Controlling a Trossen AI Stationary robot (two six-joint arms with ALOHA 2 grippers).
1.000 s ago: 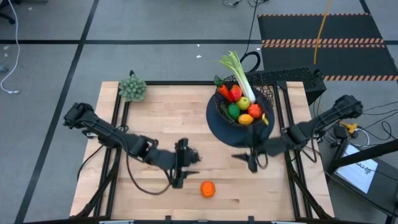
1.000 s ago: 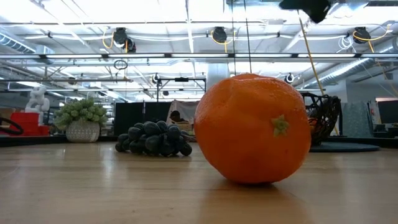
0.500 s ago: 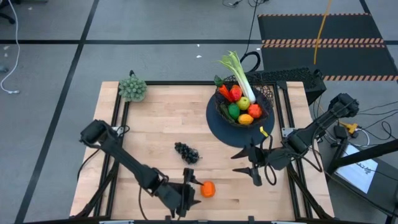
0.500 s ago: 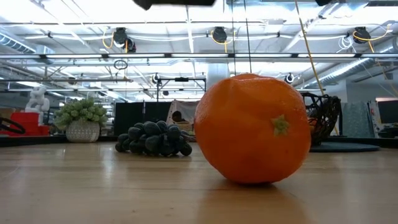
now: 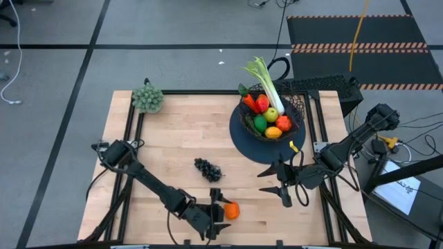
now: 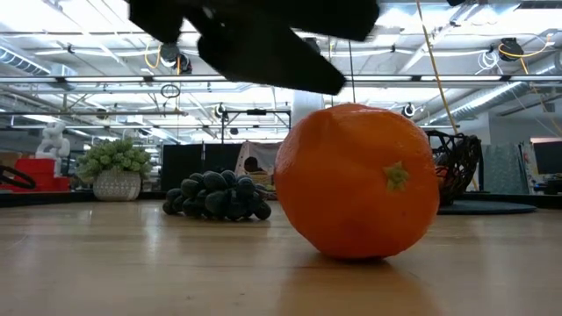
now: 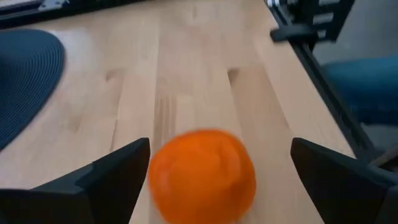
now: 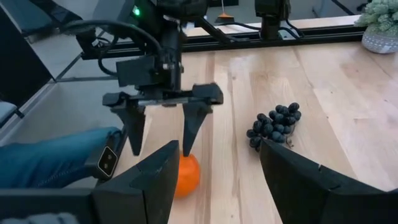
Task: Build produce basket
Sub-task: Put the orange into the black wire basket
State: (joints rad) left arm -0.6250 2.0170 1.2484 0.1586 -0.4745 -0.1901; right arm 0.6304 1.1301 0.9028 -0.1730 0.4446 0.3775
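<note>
While the orange (image 5: 231, 210) rests on the desk (image 5: 180, 138) near its front edge, the left gripper (image 8: 160, 132) hangs just above it, fingers spread either side without touching; the right gripper (image 5: 282, 181) waits spread beside the basket (image 5: 299, 111).

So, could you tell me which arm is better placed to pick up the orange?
Left: its open end effector already straddles the orange near the table's front edge. The right end effector is open but farther off, nearer the basket.
</note>
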